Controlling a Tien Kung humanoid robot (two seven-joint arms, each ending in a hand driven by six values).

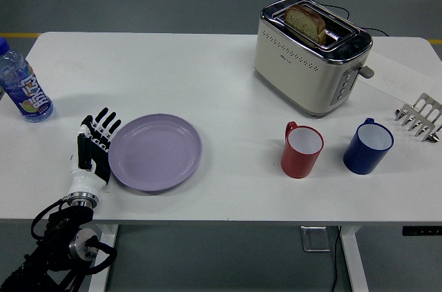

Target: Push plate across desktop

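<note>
A lilac plate (pixel 155 152) lies flat on the white table (pixel 221 92), left of centre near the front edge. My left hand (pixel 93 147) stands upright against the plate's left rim, fingers straight and spread, holding nothing. Its black arm comes up from the lower left corner. My right arm is out of view.
A blue-capped bottle (pixel 23 85) stands at the far left. A red mug (pixel 302 149) and a blue mug (pixel 368 146) stand right of the plate. A toaster (pixel 311 54) with bread stands at the back. A metal rack (pixel 420 118) sits at the right edge.
</note>
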